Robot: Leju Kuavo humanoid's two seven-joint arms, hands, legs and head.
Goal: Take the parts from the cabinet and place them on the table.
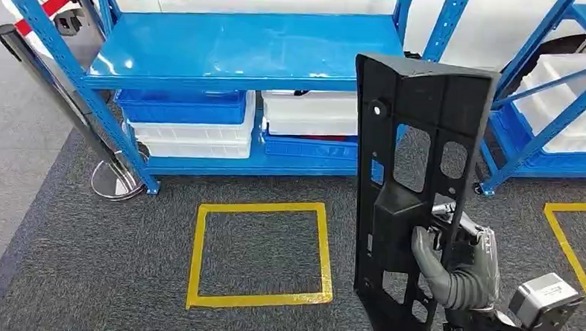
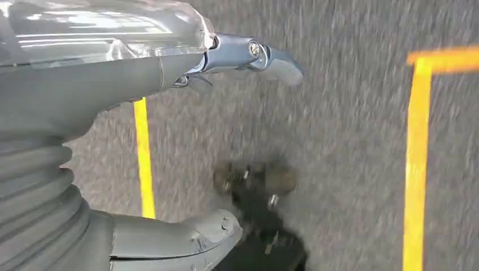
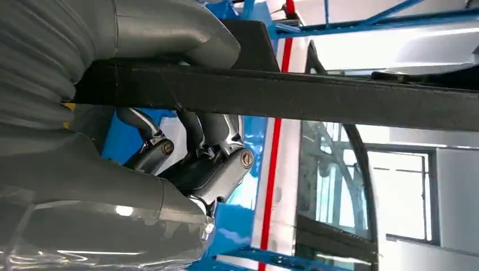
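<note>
Black plastic, the long part point(image 1: 416, 193) stands upright off the floor in the robot's right hand point(image 1: 457, 266), whose thumb and fingers are clamped around its lower section, in front of the blue cabinet point(image 1: 243, 51). The left hand point(image 2: 141, 141) hangs over the carpet point(image 1: 84, 261), fingers apart, holding nothing. The carrying step appears under way; next, the robot likely needs to reach the table and lower the part flat.

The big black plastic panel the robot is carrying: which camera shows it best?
The head view: the black panel stands upright, whole, cutouts visible, gripped low down by the right hand. The right wrist view catches just its edge as a dark bar. The left wrist view looks at carpet.
</note>
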